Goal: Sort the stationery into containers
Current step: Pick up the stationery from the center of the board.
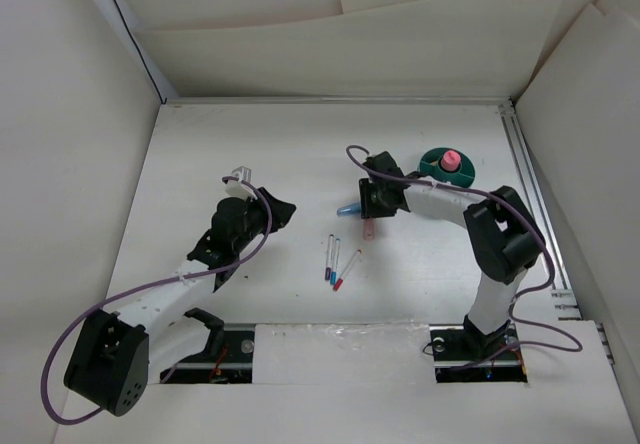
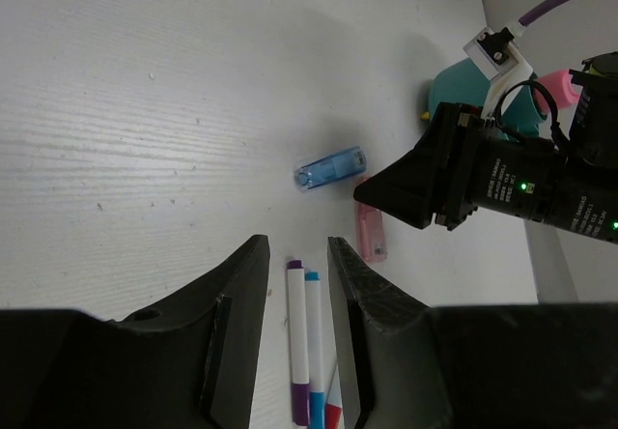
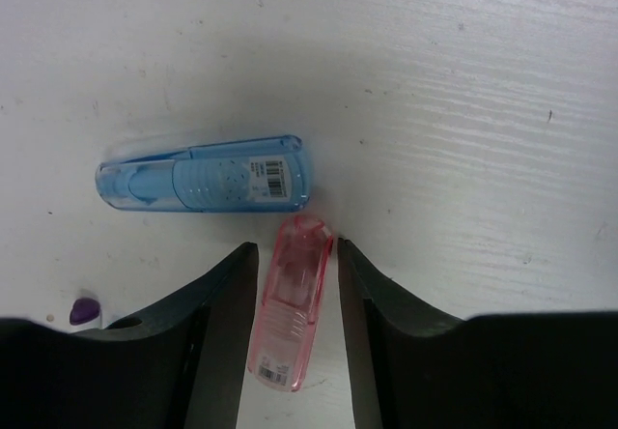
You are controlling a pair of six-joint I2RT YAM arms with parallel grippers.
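Note:
The teal-green cup (image 1: 432,167) stands at the back right with a pink-capped marker (image 1: 451,158) upright in it. My right gripper (image 1: 372,212) is low over the table, open, its jaws either side of a clear pink marker (image 3: 290,323) that lies flat. A light blue marker (image 3: 208,175) lies crosswise just beyond the fingertips. Three thin white pens (image 1: 335,259) lie side by side mid-table. My left gripper (image 1: 288,214) hovers left of them, slightly open and empty. The purple-tipped pen (image 2: 297,337) and the blue-tipped pen (image 2: 312,342) show through its gap.
White walls close the table in at the left, back and right. A metal rail (image 1: 530,194) runs along the right edge. The right arm's elbow (image 1: 505,234) stands near the cup. A raised white strip (image 1: 340,349) crosses the near edge between the arm bases.

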